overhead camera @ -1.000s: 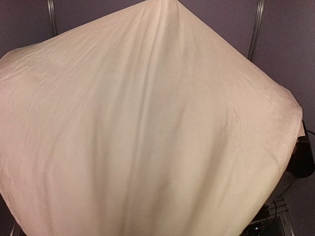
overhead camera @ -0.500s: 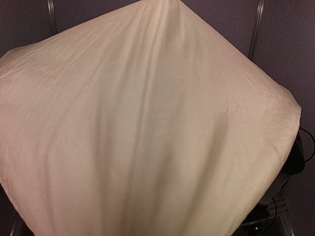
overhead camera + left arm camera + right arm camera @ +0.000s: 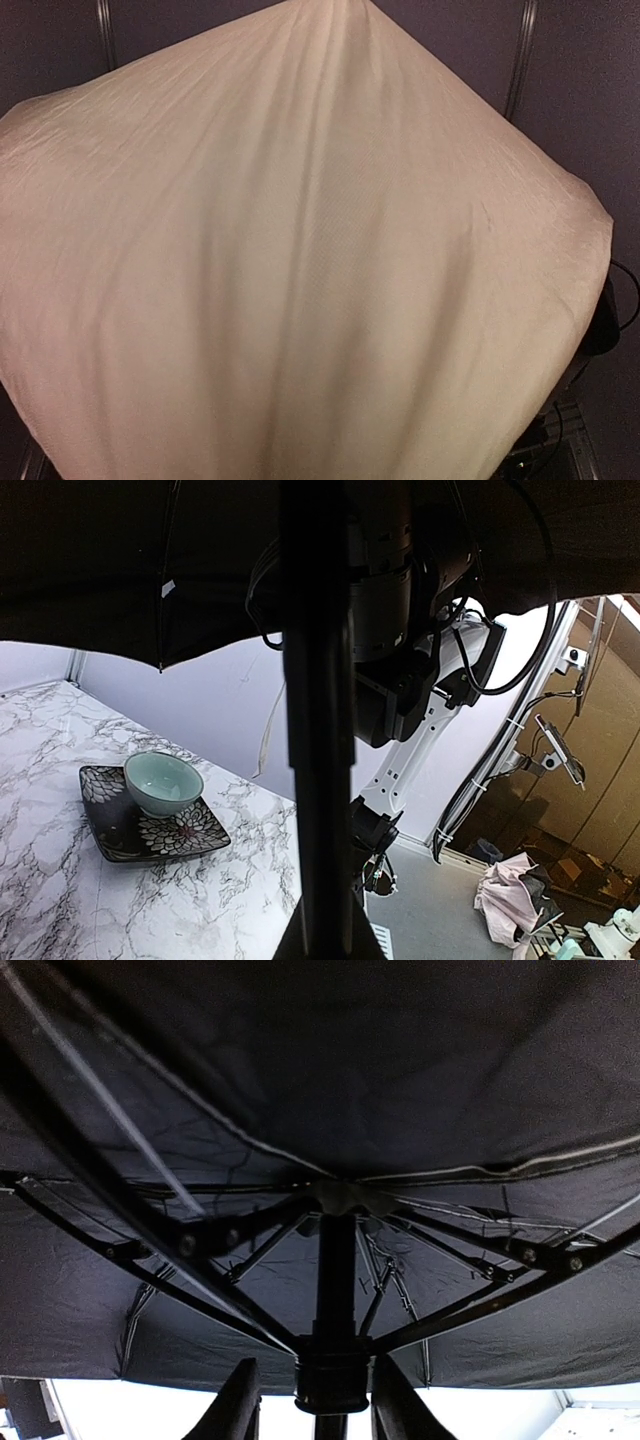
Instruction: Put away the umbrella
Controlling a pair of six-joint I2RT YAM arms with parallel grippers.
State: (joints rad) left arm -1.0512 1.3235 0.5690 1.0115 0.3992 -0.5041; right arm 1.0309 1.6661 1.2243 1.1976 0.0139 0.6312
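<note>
place: probably lab | cues: partition walls (image 3: 200, 705), cabled arm mount (image 3: 430, 730)

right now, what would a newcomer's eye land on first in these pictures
The open umbrella: its cream canopy fills nearly the whole overhead view. From the right wrist, its black lining and ribs spread overhead, with the right gripper flanking the collar on the shaft. In the left wrist view, a pale green bowl sits on a dark floral plate on the marble table.
</note>
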